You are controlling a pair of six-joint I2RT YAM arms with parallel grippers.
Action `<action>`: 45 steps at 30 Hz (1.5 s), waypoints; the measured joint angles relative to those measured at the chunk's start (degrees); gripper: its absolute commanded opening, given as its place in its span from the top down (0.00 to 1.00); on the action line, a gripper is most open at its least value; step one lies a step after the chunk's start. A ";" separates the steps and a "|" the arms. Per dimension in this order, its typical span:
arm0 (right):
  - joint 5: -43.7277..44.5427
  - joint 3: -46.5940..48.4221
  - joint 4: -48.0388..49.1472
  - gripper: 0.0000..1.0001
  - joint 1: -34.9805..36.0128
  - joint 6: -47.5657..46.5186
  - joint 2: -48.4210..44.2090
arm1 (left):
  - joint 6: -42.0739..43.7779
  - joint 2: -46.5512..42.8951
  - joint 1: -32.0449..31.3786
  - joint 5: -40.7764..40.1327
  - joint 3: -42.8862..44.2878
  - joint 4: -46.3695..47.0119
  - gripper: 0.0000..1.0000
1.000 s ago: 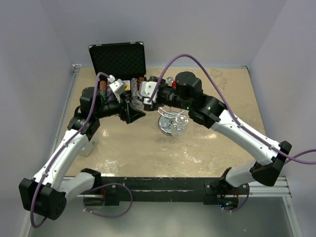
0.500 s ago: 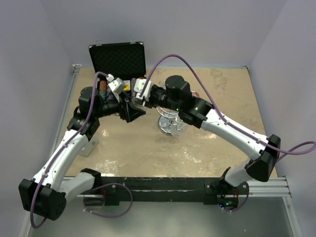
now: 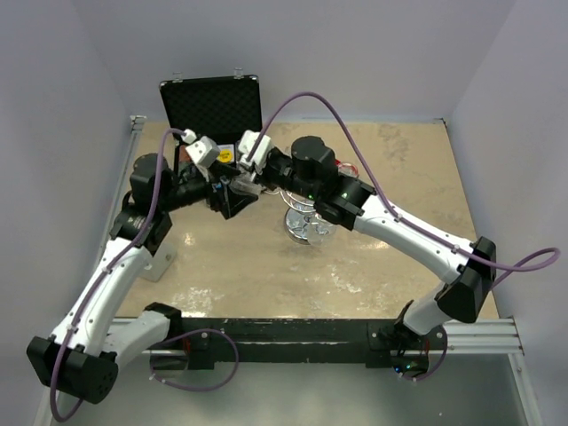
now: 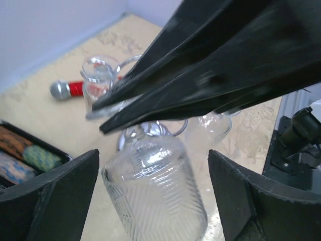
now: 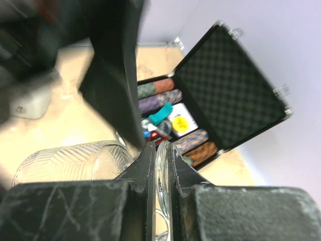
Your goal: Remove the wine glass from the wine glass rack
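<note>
- Right gripper (image 5: 161,153) is pinched tight on a thin clear edge of the wine glass (image 5: 70,160); in its own wrist view the ribbed bowl lies just left of and below its tips
- Left gripper (image 4: 153,160) stands wide, the ribbed bowl between its two fingers (image 4: 55,201) with a gap on each side
- Seen from the left wrist, the right gripper's black jaws cross just above the bowl, closed on a flat clear disc of the glass
- Wine glass rack (image 3: 306,226) stands on the table (image 3: 408,151) just right of both grippers, under the right forearm
- A chrome loop shows right behind the bowl's neck; whether the glass hangs in it cannot be told
- Two other glasses (image 4: 98,75) sit beyond the left gripper's tips
- Open black chip case (image 5: 230,95) lies beyond the right gripper
</note>
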 measured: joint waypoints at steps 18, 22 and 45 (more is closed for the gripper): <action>-17.46 8.37 -3.10 1.00 -11.43 23.96 11.67 | 54.18 -18.93 -0.74 -3.34 12.09 -27.30 0.16; -22.88 9.11 -0.74 1.00 -12.22 28.63 11.67 | 57.40 -17.88 -0.74 -4.52 8.76 -28.92 0.28; -27.50 9.62 2.99 1.00 -13.11 32.22 11.72 | 55.47 -14.10 -0.92 -10.38 -4.33 -4.70 0.83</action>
